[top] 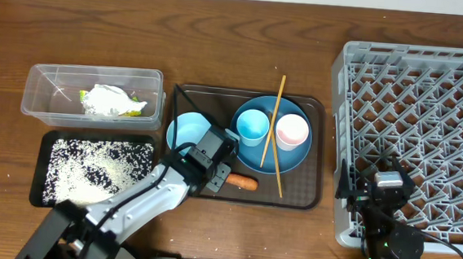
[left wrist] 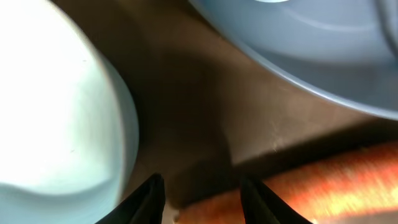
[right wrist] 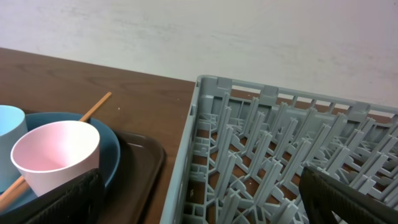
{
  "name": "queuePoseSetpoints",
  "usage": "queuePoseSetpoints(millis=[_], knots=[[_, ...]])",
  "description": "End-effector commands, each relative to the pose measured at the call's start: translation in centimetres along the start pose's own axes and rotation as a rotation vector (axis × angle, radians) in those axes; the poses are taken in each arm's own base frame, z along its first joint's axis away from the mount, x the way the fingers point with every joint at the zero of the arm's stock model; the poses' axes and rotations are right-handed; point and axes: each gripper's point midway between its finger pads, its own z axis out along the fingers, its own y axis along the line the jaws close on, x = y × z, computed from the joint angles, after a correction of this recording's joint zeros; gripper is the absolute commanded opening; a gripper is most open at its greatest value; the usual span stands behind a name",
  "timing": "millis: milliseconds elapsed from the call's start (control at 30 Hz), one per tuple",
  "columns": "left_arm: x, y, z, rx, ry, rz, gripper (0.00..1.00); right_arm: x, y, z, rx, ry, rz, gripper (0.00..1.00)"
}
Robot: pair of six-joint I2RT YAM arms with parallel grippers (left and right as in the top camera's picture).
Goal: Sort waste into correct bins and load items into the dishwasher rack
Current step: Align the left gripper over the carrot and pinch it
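Lying flat, carrot (top: 245, 182), long axis left-right

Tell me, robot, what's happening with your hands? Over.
Left hand open, low over carrot. Right hand open, empty, by rack edge. Bowl close beside left hand.

place: robot lab bench | cues: bare wood tbl (top: 222, 31), plain wall (right wrist: 186, 31), dish rack (top: 416, 118) on tbl

The dark wooden table (top: 222, 31) carried four things: a clear tub (top: 37, 100) at far left, a black tray (top: 41, 169) just before it, perhaps touching, a brown serving tray (top: 301, 191) mid-table, and the grey rack (top: 415, 77) at right.
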Motion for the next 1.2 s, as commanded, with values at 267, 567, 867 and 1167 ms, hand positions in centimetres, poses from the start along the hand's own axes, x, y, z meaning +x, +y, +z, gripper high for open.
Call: queuePoseSetpoints(millis=[267, 567, 867, 1167], knots=[[1.5, 0.2, -0.3, -0.005, 0.046, 0.003, 0.07, 0.2, -0.1, 0.0, 0.002, 0.005, -0.011, 0.99], [-0.5, 0.2, -4.3, 0.012, -0.085, -0.006, 0.10, 0.2, -0.1, 0.0, 0.002, 0.005, -0.011, 0.99], [-0.5, 0.2, -4.5, 0.013, -0.091, -0.006, 0.13, 0.2, -0.1, 0.0, 0.002, 0.005, -0.011, 0.99], [-0.1, -2.2, -4.7, 0.146, -0.082, 0.134, 0.35, 0.2, -0.1, 0.0, 0.002, 0.005, -0.011, 0.99]])
